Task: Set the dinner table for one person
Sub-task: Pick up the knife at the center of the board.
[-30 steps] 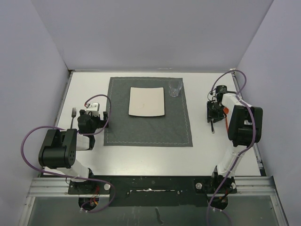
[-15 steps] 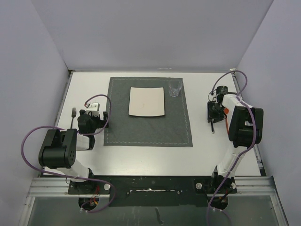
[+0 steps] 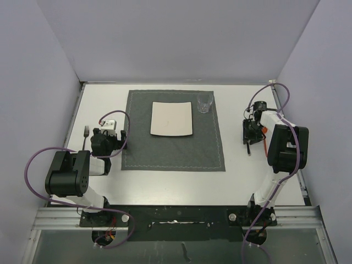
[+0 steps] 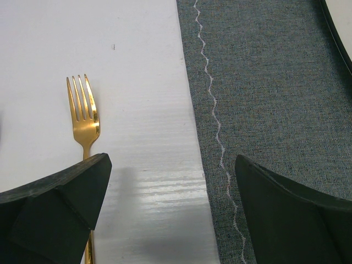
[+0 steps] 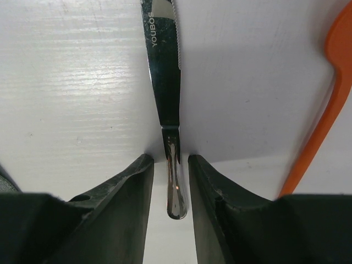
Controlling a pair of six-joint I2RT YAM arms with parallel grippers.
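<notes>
Setting one place was judged partly done. The dinner table (image 3: 170, 184), a large flat white top with a thin metal edge, lay beneath both pincers. Between them sat a dark grey woven placemat (image 3: 170, 151), square and edged with a wavy pale stitch line. On it rested a small white square plate (image 3: 171, 118) with rounded corners. A clear drinking glass (image 3: 204, 103) stood upright at the plate's far right corner.

Cutlery appeared to be what remained, since three pieces lay on bare table off the mat.

The left pincer (image 4: 171, 181) was spread wide and held nothing. It hovered low over the mat's left border, its right finger above the cloth. A shiny gold fork (image 4: 83, 113) lay flat beside its left finger, four tines pointing away from it and the handle passing under that finger.

The right pincer (image 5: 171, 160) was narrowed around the slim rounded handle of a polished steel knife (image 5: 164, 82). A sliver of table showed on either side of the handle, so it seemed not yet pinched. The serrated blade, stamped with a maker's name, pointed straight ahead of that pincer. The placemat was to this pincer's left.
</notes>
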